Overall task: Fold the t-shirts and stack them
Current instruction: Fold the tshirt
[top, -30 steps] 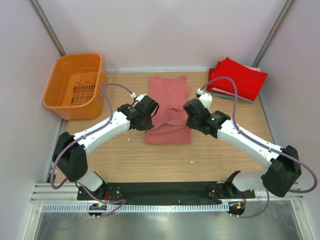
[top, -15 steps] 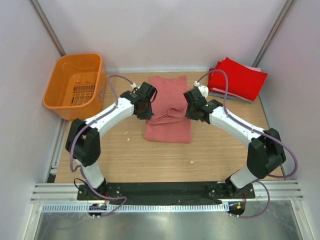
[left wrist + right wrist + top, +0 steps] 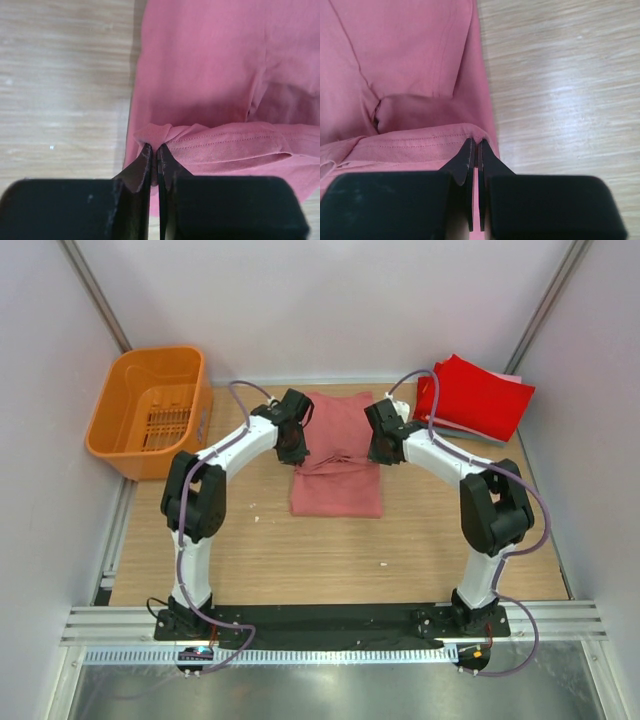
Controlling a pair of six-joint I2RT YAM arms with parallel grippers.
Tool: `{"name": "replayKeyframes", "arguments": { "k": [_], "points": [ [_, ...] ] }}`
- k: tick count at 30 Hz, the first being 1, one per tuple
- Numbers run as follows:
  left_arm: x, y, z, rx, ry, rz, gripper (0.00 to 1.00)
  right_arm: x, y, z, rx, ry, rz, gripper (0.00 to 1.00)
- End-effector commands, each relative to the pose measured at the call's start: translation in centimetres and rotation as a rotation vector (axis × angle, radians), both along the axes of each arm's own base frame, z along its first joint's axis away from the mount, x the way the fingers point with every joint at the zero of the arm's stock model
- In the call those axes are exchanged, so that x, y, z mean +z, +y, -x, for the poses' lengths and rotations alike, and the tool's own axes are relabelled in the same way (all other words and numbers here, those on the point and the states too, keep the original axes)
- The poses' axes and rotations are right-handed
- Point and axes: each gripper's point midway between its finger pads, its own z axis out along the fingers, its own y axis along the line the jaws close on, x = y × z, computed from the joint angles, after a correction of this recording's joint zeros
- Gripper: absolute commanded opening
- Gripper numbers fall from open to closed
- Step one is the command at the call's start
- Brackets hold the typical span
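Observation:
The salmon-pink t-shirt (image 3: 338, 455) lies lengthwise in the middle of the table, its near part doubled over toward the far end. My left gripper (image 3: 296, 445) is shut on the hem's left corner (image 3: 152, 135). My right gripper (image 3: 380, 447) is shut on the hem's right corner (image 3: 477, 132). Both hold the hemmed edge just above the shirt's lower layer (image 3: 200, 55), which also shows in the right wrist view (image 3: 405, 45). A bright red t-shirt (image 3: 478, 395) lies folded on top of a thin grey and pale stack (image 3: 470, 432) at the far right.
An orange slotted basket (image 3: 150, 410) stands at the far left. Wooden table (image 3: 300, 560) around the shirt; grey walls close on three sides. A cable loops over each arm near the shirt.
Both grippers have carried the shirt's hem away from the near edge toward the far end, doubling the shirt over itself. Both arms are stretched further out.

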Motion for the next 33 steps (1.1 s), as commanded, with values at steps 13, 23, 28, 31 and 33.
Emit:
{"name": "replayKeyframes", "arguments": {
  "k": [13, 23, 28, 31, 33],
  "points": [
    [2.9, 2.1, -5.5, 0.039, -0.063, -0.028, 0.71, 3.9, -2.1, -7.8, -0.021, -0.098, 0.039, 0.76],
    [10.6, 4.5, -3.1, 0.091, -0.231, -0.058, 0.71, 10.8, -2.9, -5.0, 0.028, -0.217, -0.032, 0.87],
    [8.6, 2.4, -1.1, 0.017, -0.220, 0.013, 0.68, 8.9, 1.2, -0.7, 0.169, -0.181, -0.295, 0.80],
    [7.0, 0.2, 0.1, -0.059, -0.189, 0.088, 0.66, 6.7, 3.6, 1.5, 0.254, -0.133, -0.421, 0.74],
    [5.8, -1.4, 1.1, -0.109, -0.165, 0.123, 0.66, 6.1, 4.6, 2.4, 0.287, -0.118, -0.483, 0.72]
  ]
}}
